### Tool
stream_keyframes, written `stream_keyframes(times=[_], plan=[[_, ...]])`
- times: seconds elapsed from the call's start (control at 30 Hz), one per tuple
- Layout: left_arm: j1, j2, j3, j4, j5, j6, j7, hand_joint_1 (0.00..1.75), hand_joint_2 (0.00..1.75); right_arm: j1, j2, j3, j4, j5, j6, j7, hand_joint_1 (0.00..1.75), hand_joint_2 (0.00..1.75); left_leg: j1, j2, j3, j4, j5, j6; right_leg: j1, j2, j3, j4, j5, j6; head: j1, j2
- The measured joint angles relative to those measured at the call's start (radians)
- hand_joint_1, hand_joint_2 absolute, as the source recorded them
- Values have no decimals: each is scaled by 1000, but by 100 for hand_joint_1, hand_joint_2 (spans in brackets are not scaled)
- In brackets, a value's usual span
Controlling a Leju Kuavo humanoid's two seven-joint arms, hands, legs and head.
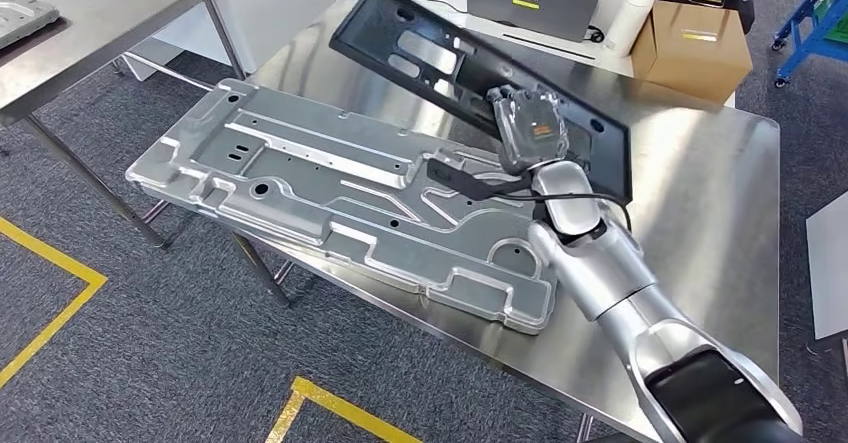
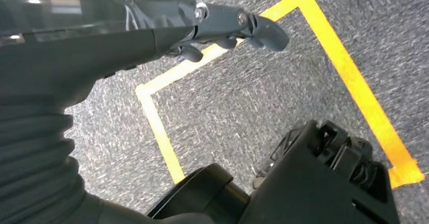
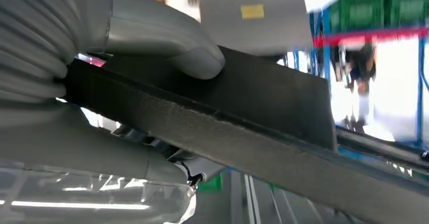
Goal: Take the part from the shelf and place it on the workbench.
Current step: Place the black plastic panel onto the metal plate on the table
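The robot's right hand [image 1: 528,128] gripped a long black part [image 1: 440,53] near its middle, its thick grey thumb [image 3: 195,57] pressed flat on the part's face while the rest of the hand closed under the edge. The part was held tilted above the steel workbench [image 1: 690,193], its far end raised toward the back of the bench and its near end low over the surface; whether that low end touched the bench could not be told. Just beside it, nearer the robot, a large stamped silver panel [image 1: 330,188] lay flat on the bench, one corner jutting past the bench's near-left edge. Bare steel stretched to the right of the arm, out to the bench's right edge. Beyond the back edge stood a cardboard box [image 1: 695,48], flaps closed, contents hidden, with a white cylinder [image 1: 632,11] next to it. A second steel table [image 1: 90,13] stood at the left across a strip of grey carpet. The left hand [image 2: 222,29] hung over carpet marked with yellow tape [image 2: 354,82], fingers open and extended and holding nothing.
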Motion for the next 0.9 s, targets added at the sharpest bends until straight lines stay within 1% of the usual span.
stream_keyframes(times=[0.13,0.27,0.4,0.53,0.63,0.7,0.9], plan=[[0,0,0,0,-2,-2,0,0,175,-70,-21,1,-94,50,59,14,168,175,-2,0,0,0,-2,7,0,0,4,-8,3,6,9,0],[-6,0,-1,0,-13,-15,0,0,175,-137,-16,11,-135,78,104,14,168,175,-3,0,-1,1,-2,10,-1,0,4,-10,4,15,14,0],[-18,0,-3,-1,-26,-33,4,0,175,-184,18,37,-135,85,107,-6,168,175,-3,1,0,1,-1,11,0,0,3,-10,4,16,15,0],[-24,-1,-13,-1,-34,-41,8,0,175,-204,66,70,-133,76,105,-37,168,175,-2,1,1,0,0,11,2,0,3,-9,4,16,14,0],[-28,-3,-18,-1,-36,-46,13,0,175,-213,101,98,-133,30,127,-69,168,175,-1,2,1,-1,0,11,3,0,3,-9,4,16,14,0],[-29,-5,-19,-2,-35,-48,18,0,175,-228,115,112,-132,-26,160,-86,168,175,0,1,1,-1,0,11,3,-1,3,-9,4,15,12,0],[-26,-9,-19,-2,-15,-41,20,0,175,-302,112,113,-99,-268,293,-153,168,175,0,0,0,-1,0,11,1,-2,3,-9,4,16,16,0]])
